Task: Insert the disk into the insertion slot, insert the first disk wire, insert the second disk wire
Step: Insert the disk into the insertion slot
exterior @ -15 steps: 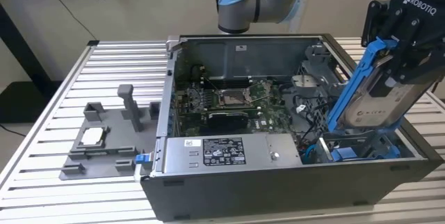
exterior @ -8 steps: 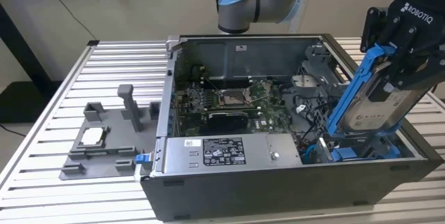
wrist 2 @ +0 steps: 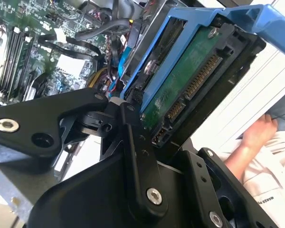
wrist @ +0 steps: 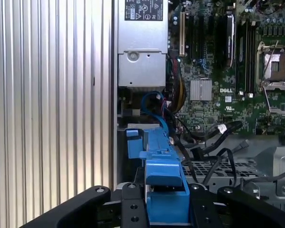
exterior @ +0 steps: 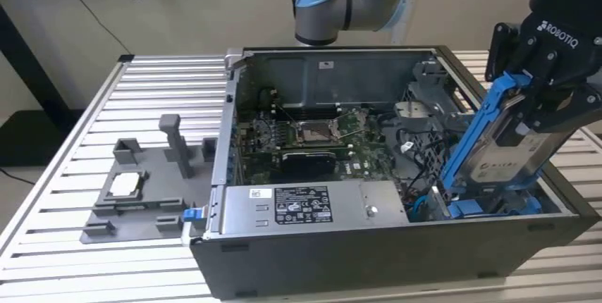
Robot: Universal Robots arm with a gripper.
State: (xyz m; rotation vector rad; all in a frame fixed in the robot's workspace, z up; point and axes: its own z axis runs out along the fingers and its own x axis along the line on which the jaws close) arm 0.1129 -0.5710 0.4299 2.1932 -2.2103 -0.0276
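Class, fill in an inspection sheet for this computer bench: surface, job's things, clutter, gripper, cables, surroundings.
Surface: ribbed metal table, with the open computer case lying on it.
Job's things: disk in its blue frame, tilted above the case at the exterior view's right, lower end at the slot; not seated flat.
Clutter: grey fixture with posts on the table beside the case; power supply box inside the case.
Gripper: gripper shut on the disk's upper part.
Cables: black and blue wires lie loose inside the case near the slot.
Surroundings: plain wall behind; a person's hand beyond the table in the second wrist view.
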